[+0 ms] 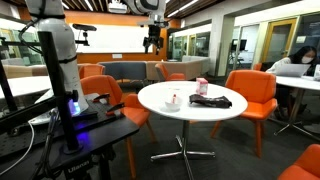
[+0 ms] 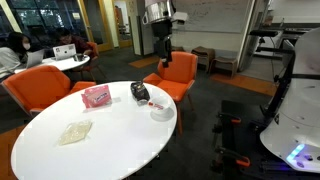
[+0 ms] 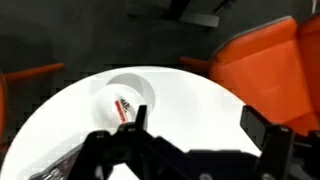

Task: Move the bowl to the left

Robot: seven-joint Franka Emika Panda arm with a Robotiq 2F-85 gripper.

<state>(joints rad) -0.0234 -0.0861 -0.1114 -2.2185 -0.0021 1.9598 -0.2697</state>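
The small white bowl point(image 2: 160, 110) with a reddish mark inside sits on the round white table point(image 2: 110, 150), near the edge closest to the arm. It also shows in the wrist view point(image 3: 126, 100) and as a small white spot in an exterior view point(image 1: 175, 99). My gripper point(image 2: 162, 48) hangs high above the table, almost over the bowl. It is open and empty. In the wrist view the fingers point(image 3: 200, 125) are spread wide, with the bowl just beyond the left finger. It also shows in an exterior view point(image 1: 152, 42).
A pink-and-white box point(image 2: 97, 96) and a flat black item point(image 2: 140, 92) lie on the table's far side. A crumpled clear wrapper point(image 2: 75, 132) lies toward the middle. Orange chairs point(image 2: 172, 72) ring the table, one beside the bowl's edge point(image 3: 270, 70).
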